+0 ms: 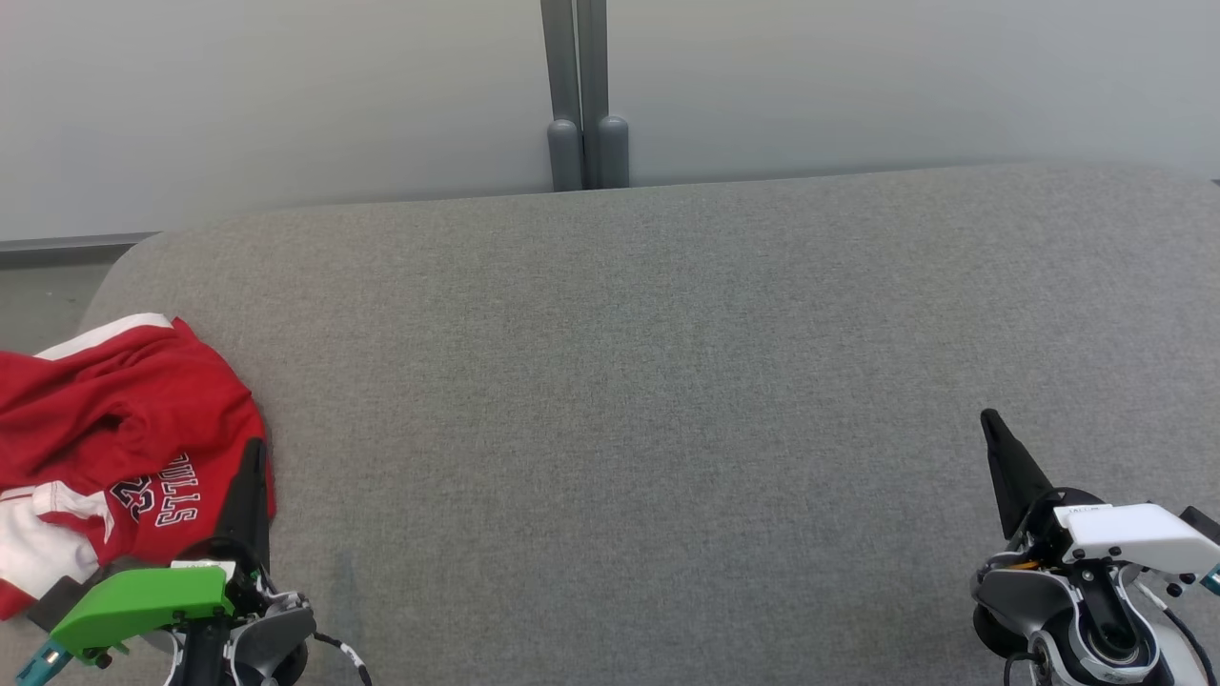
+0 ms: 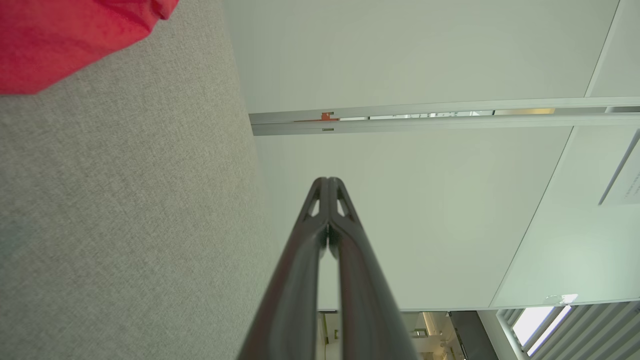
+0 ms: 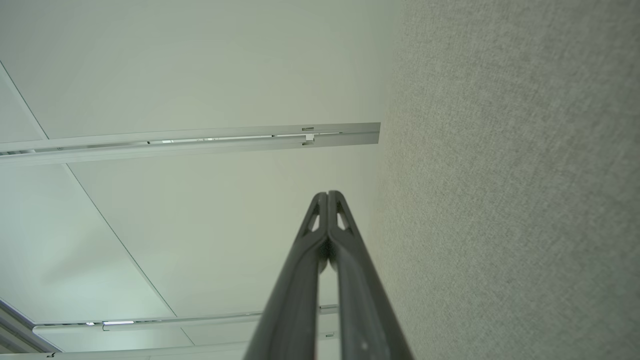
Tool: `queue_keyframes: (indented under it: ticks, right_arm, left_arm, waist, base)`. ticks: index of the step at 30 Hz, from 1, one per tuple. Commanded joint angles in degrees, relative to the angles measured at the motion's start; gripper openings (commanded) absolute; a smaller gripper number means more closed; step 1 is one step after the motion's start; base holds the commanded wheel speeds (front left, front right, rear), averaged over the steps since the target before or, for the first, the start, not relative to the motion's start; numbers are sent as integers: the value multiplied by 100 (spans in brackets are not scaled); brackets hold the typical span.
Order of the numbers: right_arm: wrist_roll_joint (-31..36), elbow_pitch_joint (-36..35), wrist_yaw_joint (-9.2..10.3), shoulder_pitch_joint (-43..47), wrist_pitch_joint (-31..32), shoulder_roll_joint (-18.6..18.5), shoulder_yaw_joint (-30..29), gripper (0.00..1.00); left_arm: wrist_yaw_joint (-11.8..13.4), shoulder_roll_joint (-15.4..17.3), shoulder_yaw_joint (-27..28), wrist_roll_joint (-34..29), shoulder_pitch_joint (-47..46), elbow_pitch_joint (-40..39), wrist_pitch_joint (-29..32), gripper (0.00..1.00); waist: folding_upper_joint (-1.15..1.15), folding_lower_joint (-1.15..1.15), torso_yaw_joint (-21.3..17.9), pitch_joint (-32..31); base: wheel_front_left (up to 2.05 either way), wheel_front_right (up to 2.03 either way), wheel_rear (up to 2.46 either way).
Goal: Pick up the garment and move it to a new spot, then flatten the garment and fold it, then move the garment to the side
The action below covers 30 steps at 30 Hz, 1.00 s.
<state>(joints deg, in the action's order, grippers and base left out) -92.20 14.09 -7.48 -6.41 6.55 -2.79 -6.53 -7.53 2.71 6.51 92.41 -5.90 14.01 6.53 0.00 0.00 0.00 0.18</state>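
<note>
A crumpled red garment with white trim and dark lettering lies at the left end of the grey fabric surface; a corner of the garment shows at the top left of the left wrist view. My left gripper, with its green wrist cover, stands at the lower left beside the cloth's right edge, its fingers shut and holding nothing. Its tips meet in the left wrist view. My right gripper rests at the lower right, far from the cloth, shut and empty, its tips pressed together.
The grey surface's rounded far edge runs below a pale wall. A grey post with two rounded feet stands behind the middle of that edge. A strip of floor shows past the surface's left corner.
</note>
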Motion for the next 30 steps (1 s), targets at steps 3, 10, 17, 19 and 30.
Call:
queue_keyframes:
  ticks: [3,10,17,19,30]
  right_arm:
    - [-43,-30,-4,58,10,-23,-4,0]
    - [-42,-30,-4,58,10,-23,-4,0]
    - [-43,-30,-4,58,10,-23,-4,0]
    - [-43,-30,-3,58,10,-23,-4,0]
    - [-43,-30,-4,58,10,-23,-4,0]
  left_arm:
    - [-7,41,12,-6,-75,-7,16,0]
    - [-7,41,12,-6,-75,-7,15,0]
    - [-7,41,12,-6,-75,-7,15,0]
    - [-7,41,12,-6,-75,-7,16,0]
    - [-7,42,12,-6,-75,-7,16,0]
  waist:
    - [0,0,0,0]
    - [0,0,0,0]
    - [0,0,0,0]
    - [0,0,0,0]
    - [0,0,0,0]
  base:
    - [0,0,0]
    - [0,0,0]
    - [0,0,0]
    - [0,0,0]
    - [0,0,0]
